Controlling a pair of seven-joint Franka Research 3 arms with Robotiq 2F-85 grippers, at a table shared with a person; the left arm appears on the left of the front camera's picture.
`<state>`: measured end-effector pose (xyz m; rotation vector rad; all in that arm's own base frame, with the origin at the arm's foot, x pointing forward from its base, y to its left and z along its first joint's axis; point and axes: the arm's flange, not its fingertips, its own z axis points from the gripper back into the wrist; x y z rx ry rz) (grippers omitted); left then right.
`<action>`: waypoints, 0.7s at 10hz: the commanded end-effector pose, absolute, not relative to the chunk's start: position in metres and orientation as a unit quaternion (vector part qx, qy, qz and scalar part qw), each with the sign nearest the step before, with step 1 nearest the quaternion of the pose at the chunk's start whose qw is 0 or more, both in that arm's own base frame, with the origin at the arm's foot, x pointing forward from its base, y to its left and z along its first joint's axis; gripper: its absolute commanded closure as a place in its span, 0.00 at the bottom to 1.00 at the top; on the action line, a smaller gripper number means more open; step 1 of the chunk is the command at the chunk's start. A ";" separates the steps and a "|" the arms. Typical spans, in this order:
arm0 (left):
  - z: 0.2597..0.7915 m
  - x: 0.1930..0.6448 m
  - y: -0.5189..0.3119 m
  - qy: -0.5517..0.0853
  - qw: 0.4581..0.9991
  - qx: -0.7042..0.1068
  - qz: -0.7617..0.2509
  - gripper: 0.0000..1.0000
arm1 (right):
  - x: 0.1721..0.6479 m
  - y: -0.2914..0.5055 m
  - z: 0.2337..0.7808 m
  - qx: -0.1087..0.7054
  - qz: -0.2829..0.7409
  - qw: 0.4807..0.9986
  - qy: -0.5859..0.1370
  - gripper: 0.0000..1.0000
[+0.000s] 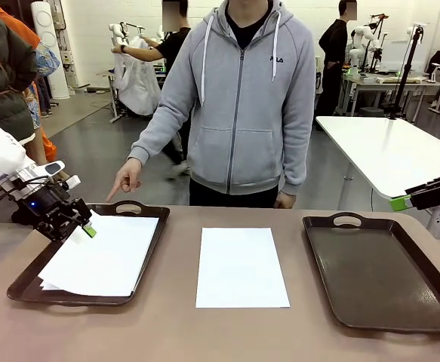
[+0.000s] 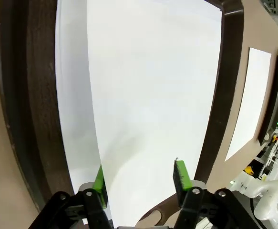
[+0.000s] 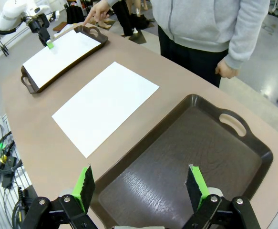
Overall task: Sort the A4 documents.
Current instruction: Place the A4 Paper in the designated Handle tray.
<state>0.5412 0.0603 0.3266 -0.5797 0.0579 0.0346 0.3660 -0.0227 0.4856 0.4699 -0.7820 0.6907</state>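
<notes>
Left tray (image 1: 25,290) holds a skewed pile of white sheets (image 1: 103,256). The top one is off-square and a lower corner pokes out near-left; no. of sheets can't be counted. Left hand (image 1: 87,228) is at the pile's far-left corner and hides that bit of rim. Seen from its own wrist, the left hand (image 2: 139,176) has fingers spread wide w/ nothing pinched. The top sheet's edge runs past one pad, prob. just clear of it.

A single sheet (image 1: 242,268) lies flat mid-bench (image 1: 220,332), square to the near edge, w/ bare strips btwn it and each tray.

Right tray (image 1: 386,279) is bare inside, its near-right corner cut off by the frame. Right hand (image 3: 141,183) hangs over the tray's near end, fingers wide, holding nothing. In front view it's cut off at the R edge.

Person's hand (image 1: 127,179) points down at the left tray's far handle.
</notes>
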 end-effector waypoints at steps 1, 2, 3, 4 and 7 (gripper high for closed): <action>0.339 0.542 0.061 0.032 0.963 -0.266 0.022 0.17 | 0.370 -0.023 0.482 0.234 0.330 0.833 -0.378 0.00; 0.341 0.542 0.062 0.031 0.964 -0.263 0.021 0.00 | 0.370 -0.023 0.482 0.234 0.330 0.833 -0.378 0.00; 0.341 0.543 0.062 0.032 0.965 -0.261 0.019 0.00 | 0.370 -0.023 0.482 0.234 0.330 0.833 -0.378 0.00; 0.341 0.543 0.062 0.032 0.965 -0.260 0.019 0.00 | 0.370 -0.023 0.482 0.234 0.330 0.833 -0.378 0.00; 0.344 0.542 0.064 0.026 0.966 -0.257 0.022 0.00 | 0.370 -0.023 0.482 0.234 0.330 0.833 -0.378 0.00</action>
